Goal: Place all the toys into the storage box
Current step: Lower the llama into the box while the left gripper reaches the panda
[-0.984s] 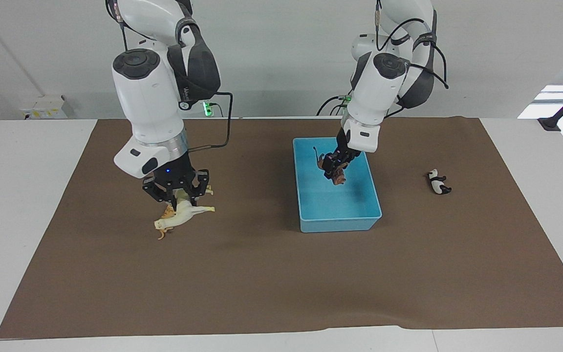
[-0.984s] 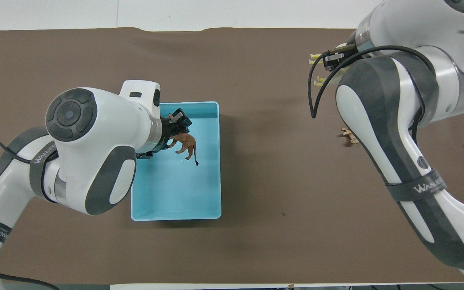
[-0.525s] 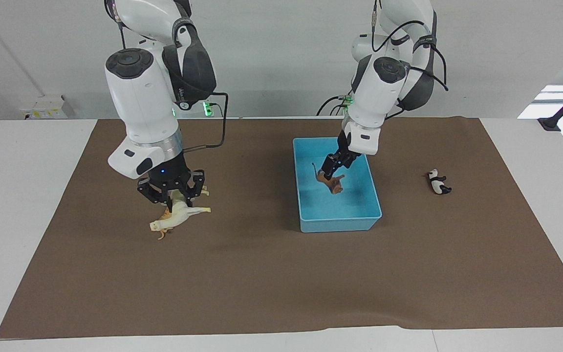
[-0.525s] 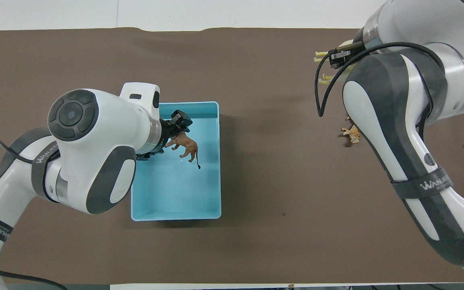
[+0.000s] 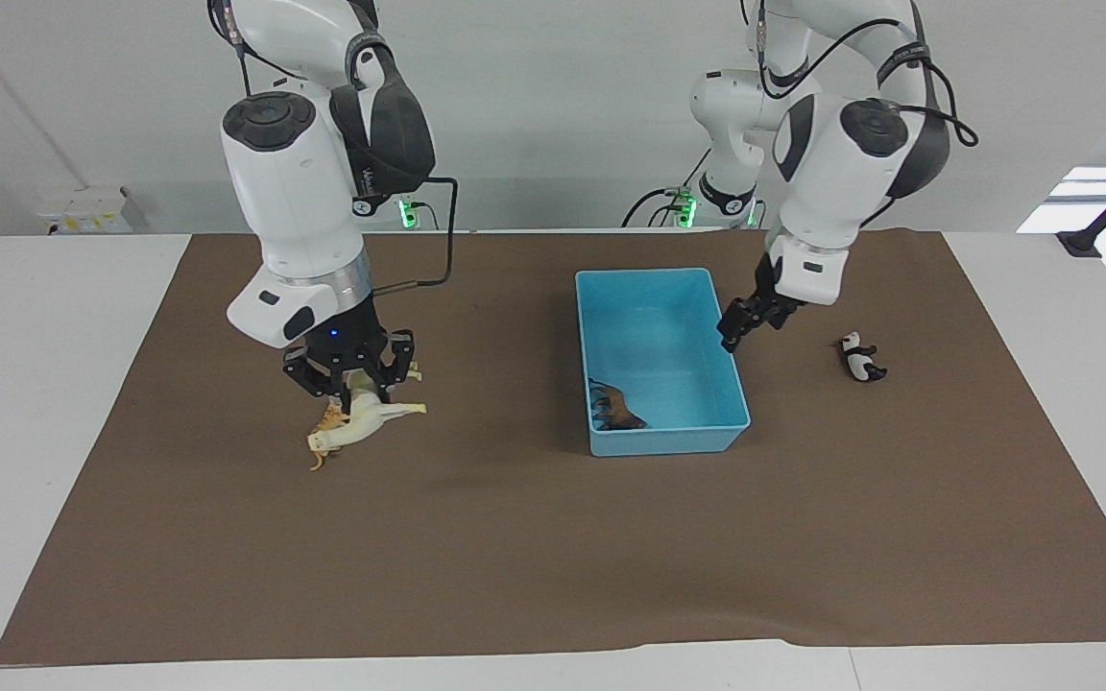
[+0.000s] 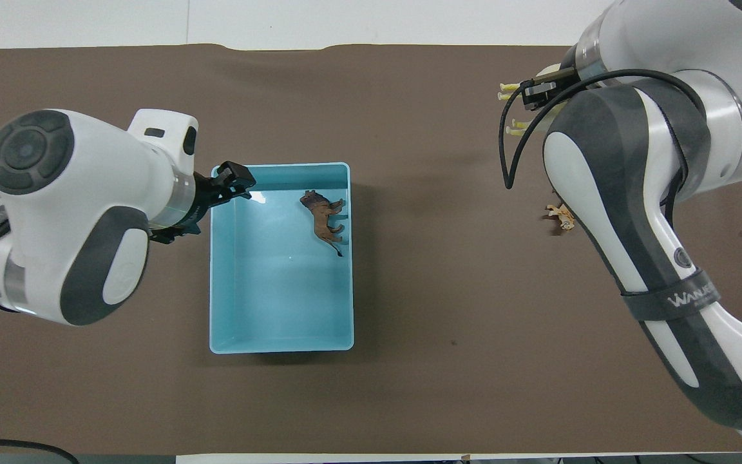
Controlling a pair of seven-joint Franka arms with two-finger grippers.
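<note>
Fingers of the right gripper [image 5: 353, 384] pinch the cream horse [image 5: 372, 418] by its back, holding it high above the brown mat [image 5: 515, 557] at the right arm's end, farther from the robots than the orange tiger [image 6: 563, 217]. Mid-table sits the blue storage box [image 5: 668, 441]. The brown lion [image 5: 615, 409] lies inside by the wall toward the right arm, in the half farther from the robots. The left gripper [image 5: 728, 338] hangs over the box's other long wall, fingers spread and empty. The panda [image 5: 862, 358] lies on the mat toward the left arm's end.
</note>
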